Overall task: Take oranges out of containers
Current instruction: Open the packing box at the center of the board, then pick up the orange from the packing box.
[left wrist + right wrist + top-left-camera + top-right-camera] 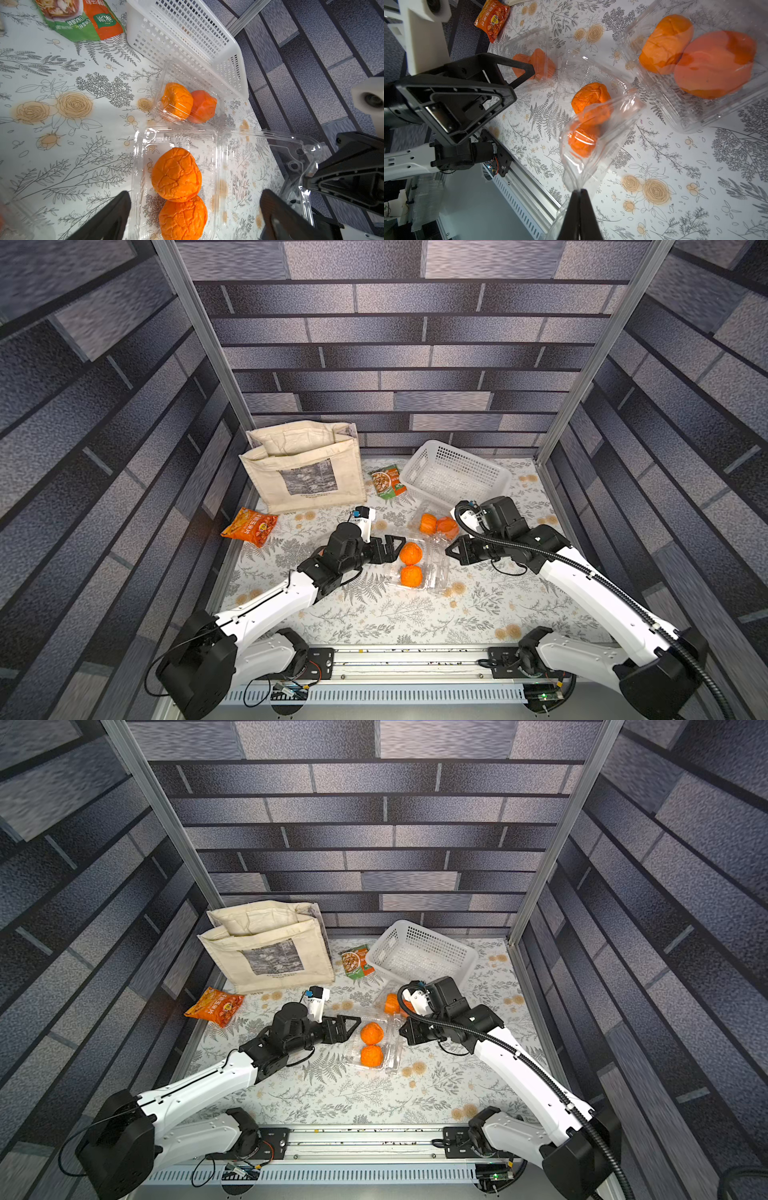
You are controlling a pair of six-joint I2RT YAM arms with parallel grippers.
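Clear thin plastic is the trouble here. The open clamshell [135, 166] stands on the floral desk [374, 614] between the two arms, and its base will likely skid or buckle if pushed. The right pincer [579, 193] is closed together on the free edge of the lid [602, 133], holding it raised and tilted back off the base. The left pincer [397, 549] is just beside the box with its jaws wide apart, clamped on nothing. In the left wrist view its fingers [116, 214] straddle the two oranges [176, 174] inside, which touch one another.

The step in hand looks like the first pick from this box. To do it well, the left pincer should come down over one fruit only. It needs a finger on each free flank and none driven into the seam where the pair meet. It should go low enough to pass the fruit's widest part without pressing the base wall. The close should be gentle, since the lumpy skin looks soft. The lift should go straight up while the right pincer holds the lid, so that the box is not dragged along. The fruit then goes on bare desk, well apart from the boxes.

Two more oranges sit in a shut clamshell [691, 124] near the white perforated basket [187, 41]. Another pair sits in a third clamshell [529, 39] beyond the left pincer. None is out yet.
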